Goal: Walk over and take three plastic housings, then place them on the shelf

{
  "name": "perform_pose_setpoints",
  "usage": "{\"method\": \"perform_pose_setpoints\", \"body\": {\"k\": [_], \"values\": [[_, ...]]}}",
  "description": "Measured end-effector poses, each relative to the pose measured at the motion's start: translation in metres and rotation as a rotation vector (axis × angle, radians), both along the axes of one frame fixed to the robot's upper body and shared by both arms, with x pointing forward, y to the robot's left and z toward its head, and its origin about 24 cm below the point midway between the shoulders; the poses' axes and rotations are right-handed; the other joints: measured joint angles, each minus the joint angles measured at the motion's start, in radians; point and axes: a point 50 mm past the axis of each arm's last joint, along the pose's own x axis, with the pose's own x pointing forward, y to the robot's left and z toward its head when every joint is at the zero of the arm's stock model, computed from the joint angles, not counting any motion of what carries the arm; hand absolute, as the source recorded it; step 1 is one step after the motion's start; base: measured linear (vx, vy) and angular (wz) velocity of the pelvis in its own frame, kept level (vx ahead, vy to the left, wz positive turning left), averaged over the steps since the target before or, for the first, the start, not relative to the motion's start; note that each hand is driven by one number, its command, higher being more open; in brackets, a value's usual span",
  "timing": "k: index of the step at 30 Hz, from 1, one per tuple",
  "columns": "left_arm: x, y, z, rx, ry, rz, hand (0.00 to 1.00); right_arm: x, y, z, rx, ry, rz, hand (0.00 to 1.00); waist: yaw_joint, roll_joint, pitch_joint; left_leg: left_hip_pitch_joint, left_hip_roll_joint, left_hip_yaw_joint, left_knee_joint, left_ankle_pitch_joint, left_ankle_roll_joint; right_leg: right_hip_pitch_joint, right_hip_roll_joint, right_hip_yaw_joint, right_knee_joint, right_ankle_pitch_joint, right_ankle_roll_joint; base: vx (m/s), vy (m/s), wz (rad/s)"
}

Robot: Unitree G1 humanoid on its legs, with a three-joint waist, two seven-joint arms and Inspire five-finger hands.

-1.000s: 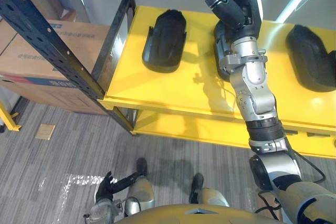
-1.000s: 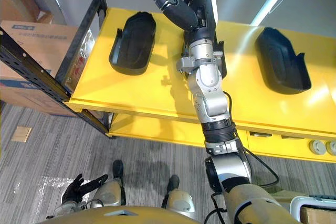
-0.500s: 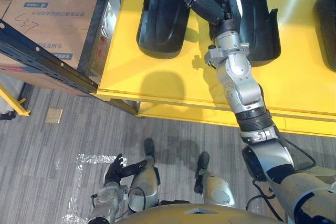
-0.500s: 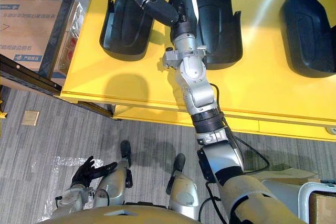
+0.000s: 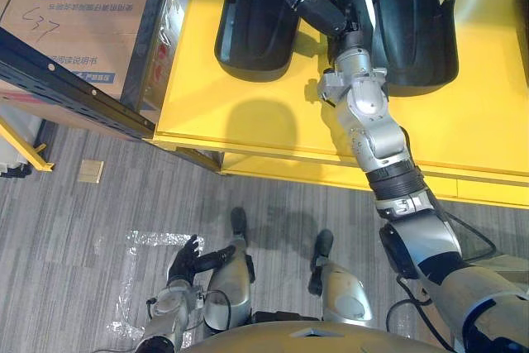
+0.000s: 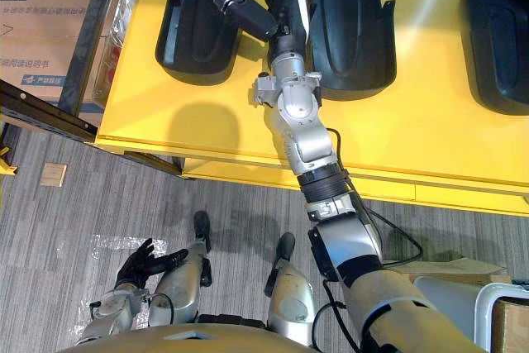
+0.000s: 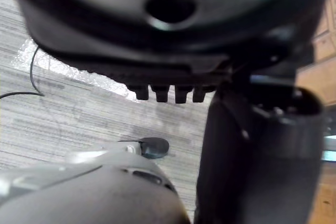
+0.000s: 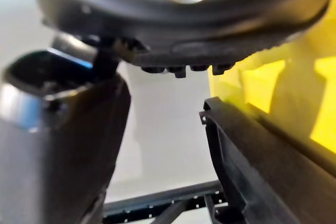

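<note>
Three black plastic housings lie on the yellow shelf top (image 5: 273, 113): a left one (image 5: 256, 10), a middle one (image 5: 413, 22) and a right one (image 6: 500, 39). My right hand (image 5: 335, 6) reaches out over the gap between the left and middle housings. It is open, with straight fingers along the middle housing's left rim and the thumb (image 6: 240, 2) spread over the left housing. In the right wrist view the thumb (image 8: 58, 129) and a housing's rim (image 8: 262, 166) stand apart. My left hand (image 5: 186, 258) hangs low over the floor, open and holding nothing.
Cardboard boxes (image 5: 74, 14) stand on the floor left of the shelf's black metal frame. A lower yellow level (image 5: 289, 173) runs under the top. The floor is grey carpet (image 5: 91, 229). A white crate (image 6: 496, 312) stands at the lower right.
The camera has tipped down over the shelf. My right hand has come down from above the middle housing into the gap beside it, staying open. The left hand still hangs low.
</note>
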Motion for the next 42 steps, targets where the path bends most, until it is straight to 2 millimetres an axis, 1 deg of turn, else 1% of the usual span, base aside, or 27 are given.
{"method": "perform_pose_setpoints", "body": {"k": [1, 6, 9, 16, 20, 24, 26, 27, 28, 29, 30, 32, 33, 37, 40, 42], "values": [[0.0, -0.001, 0.0, -0.001, -0.001, -0.002, 1.0, 0.001, -0.003, 0.0, -0.007, -0.001, -0.034, 1.0, -0.001, 0.003, 0.001, 0.0, 0.0, 0.0, 0.0, 0.001, 0.0, 0.0, 0.0, 0.0, 0.001, 0.0, 0.0, 0.0, 0.0, 0.0], [0.001, -0.002, 0.0, -0.002, -0.005, -0.006, 1.0, 0.003, -0.01, 0.0, 0.007, 0.005, -0.097, 1.0, -0.001, 0.009, 0.006, 0.0, 0.0, -0.002, 0.0, 0.002, 0.001, -0.003, -0.002, 0.0, 0.008, -0.001, -0.001, 0.0, 0.0, 0.0], [0.002, -0.002, 0.0, -0.004, -0.007, -0.006, 1.0, 0.004, -0.011, 0.003, 0.011, -0.004, -0.104, 1.0, -0.001, 0.016, 0.011, 0.0, 0.0, -0.003, 0.0, 0.004, 0.002, -0.005, -0.002, 0.0, 0.013, -0.001, -0.001, 0.0, 0.0, 0.0], [0.002, -0.002, 0.001, -0.008, -0.008, -0.011, 1.0, 0.007, -0.014, 0.0, 0.011, 0.017, -0.112, 1.0, -0.001, 0.016, 0.012, -0.001, -0.001, -0.005, 0.0, 0.005, 0.002, -0.005, -0.003, -0.002, 0.014, -0.001, -0.001, 0.0, 0.0, 0.0], [0.002, -0.002, 0.001, -0.009, -0.008, -0.012, 1.0, 0.009, -0.014, -0.001, 0.001, 0.023, -0.077, 1.0, -0.001, 0.016, 0.012, -0.001, -0.001, -0.006, 0.0, 0.006, 0.002, -0.005, -0.003, -0.003, 0.015, -0.001, -0.001, 0.0, 0.0, 0.0], [0.002, -0.002, 0.001, -0.009, -0.008, -0.013, 1.0, 0.009, -0.009, 0.0, -0.045, 0.003, 0.035, 1.0, -0.003, 0.016, 0.012, 0.0, -0.001, -0.006, 0.0, 0.006, 0.002, -0.005, -0.003, -0.003, 0.015, -0.001, -0.001, 0.0, 0.0, 0.0], [0.002, -0.002, 0.001, -0.008, -0.007, -0.013, 1.0, 0.006, -0.002, 0.002, -0.071, -0.018, 0.096, 1.0, -0.005, 0.016, 0.012, 0.0, -0.001, -0.006, 0.0, 0.006, 0.002, -0.004, -0.003, -0.003, 0.015, -0.001, -0.001, 0.0, 0.0, 0.0], [0.002, -0.002, 0.001, -0.008, -0.007, -0.013, 1.0, 0.0, 0.004, 0.005, -0.083, -0.048, 0.126, 1.0, -0.005, 0.016, 0.012, 0.0, -0.001, -0.006, 0.0, 0.006, 0.002, -0.003, -0.003, -0.003, 0.015, -0.001, -0.001, 0.0, 0.0, 0.0], [0.002, -0.002, 0.001, -0.006, -0.007, -0.014, 1.0, -0.011, 0.009, 0.01, -0.087, -0.097, 0.157, 1.0, -0.005, 0.016, 0.012, 0.0, -0.001, -0.006, 0.0, 0.006, 0.002, -0.003, -0.003, -0.003, 0.014, -0.001, -0.001, 0.0, 0.0, 0.0], [0.002, -0.002, 0.001, -0.004, -0.007, -0.015, 1.0, -0.017, 0.01, 0.013, -0.087, -0.125, 0.173, 1.0, -0.006, 0.016, 0.012, 0.0, -0.001, -0.006, 0.0, 0.006, 0.002, -0.003, -0.003, -0.003, 0.014, -0.001, -0.001, 0.0, 0.0, 0.0], [0.002, -0.002, 0.001, -0.002, -0.005, -0.014, 1.0, -0.027, 0.012, 0.019, -0.081, -0.177, 0.194, 1.0, -0.008, 0.016, 0.011, 0.001, -0.001, -0.005, 0.0, 0.006, 0.002, -0.002, -0.003, -0.003, 0.014, -0.001, -0.001, 0.0, 0.0, 0.0], [0.001, -0.001, 0.0, 0.003, 0.002, -0.012, 1.0, -0.037, 0.013, 0.028, -0.07, -0.231, 0.219, 1.0, -0.018, 0.014, 0.011, 0.004, -0.001, -0.004, 0.0, 0.006, 0.002, 0.0, -0.003, -0.002, 0.014, -0.001, -0.001, 0.0, 0.0, 0.0], [0.0, 0.0, -0.001, 0.004, 0.016, -0.012, 1.0, -0.038, 0.013, 0.03, -0.071, -0.242, 0.224, 1.0, -0.026, 0.013, 0.01, 0.009, -0.001, -0.002, -0.001, 0.006, 0.002, 0.003, -0.003, 0.0, 0.015, -0.001, -0.001, 0.0, 0.0, -0.05], [0.0, 0.001, -0.001, 0.008, 0.021, -0.014, 1.0, -0.037, 0.008, 0.026, -0.054, -0.225, 0.193, 1.0, -0.031, 0.011, 0.009, 0.019, 0.002, 0.008, -0.002, 0.006, 0.002, 0.007, -0.001, 0.01, 0.014, 0.0, 0.001, 0.0, -0.001, -0.08], [-0.001, 0.002, -0.001, 0.011, 0.023, -0.013, 1.0, -0.031, 0.003, 0.021, -0.031, -0.192, 0.144, 1.0, -0.031, 0.006, 0.007, 0.021, 0.006, 0.01, -0.001, 0.008, 0.0, 0.008, 0.003, 0.011, 0.013, 0.002, 0.001, 0.0, -0.002, -0.01], [-0.001, 0.002, -0.001, 0.014, 0.023, -0.014, 1.0, -0.023, 0.001, 0.016, -0.016, -0.15, 0.105, 1.0, -0.026, 0.004, 0.006, 0.027, 0.007, 0.007, -0.001, 0.009, -0.001, 0.018, 0.004, 0.008, 0.011, 0.003, 0.001, 0.01, -0.013, 0.03]]}}
